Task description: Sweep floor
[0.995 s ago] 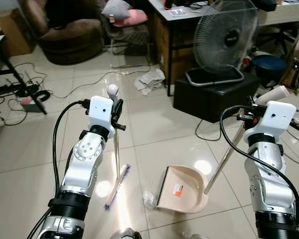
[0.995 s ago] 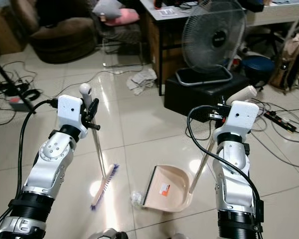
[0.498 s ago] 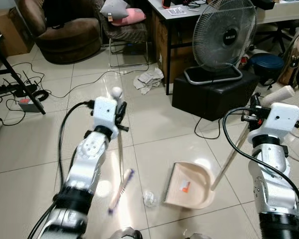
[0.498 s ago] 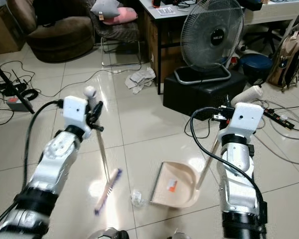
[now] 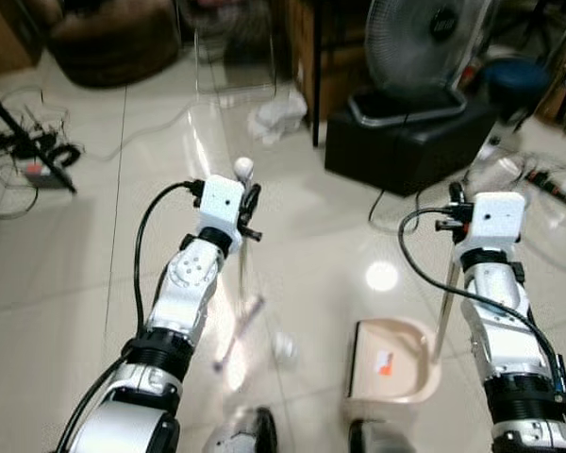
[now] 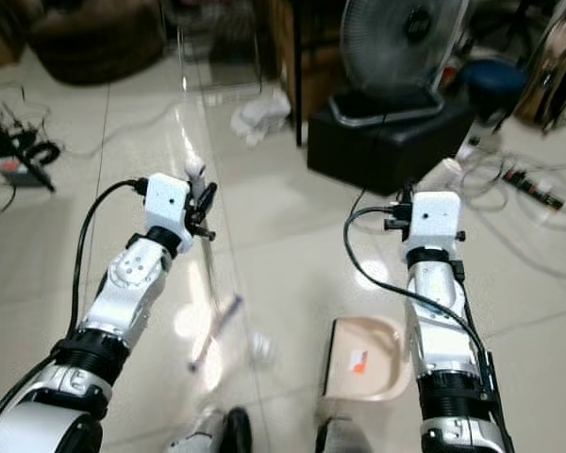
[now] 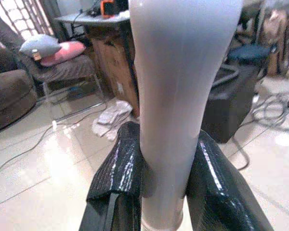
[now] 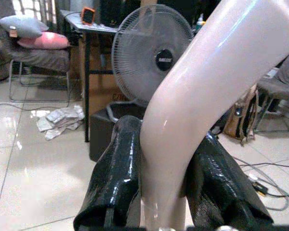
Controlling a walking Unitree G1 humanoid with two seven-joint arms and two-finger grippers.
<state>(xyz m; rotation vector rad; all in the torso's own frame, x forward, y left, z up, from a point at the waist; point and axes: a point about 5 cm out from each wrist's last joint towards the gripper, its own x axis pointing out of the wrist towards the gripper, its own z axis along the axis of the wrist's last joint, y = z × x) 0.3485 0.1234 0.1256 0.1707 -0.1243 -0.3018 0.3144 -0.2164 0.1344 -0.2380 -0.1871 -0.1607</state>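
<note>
While both pincers clamp broom (image 5: 238, 326) and dustpan (image 5: 393, 359) handles, glossy tiles (image 5: 66, 274) reflect light.

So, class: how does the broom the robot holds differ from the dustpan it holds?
The broom is in the left gripper; the dustpan is in the right gripper. The broom ends in a thin brush head; the dustpan ends in a wide beige scoop. Both have long handles; the dustpan is just off the tiled floor.

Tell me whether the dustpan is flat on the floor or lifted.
Lifted: the dustpan hangs just above the tiles, its handle held upright by the right hand.
</note>
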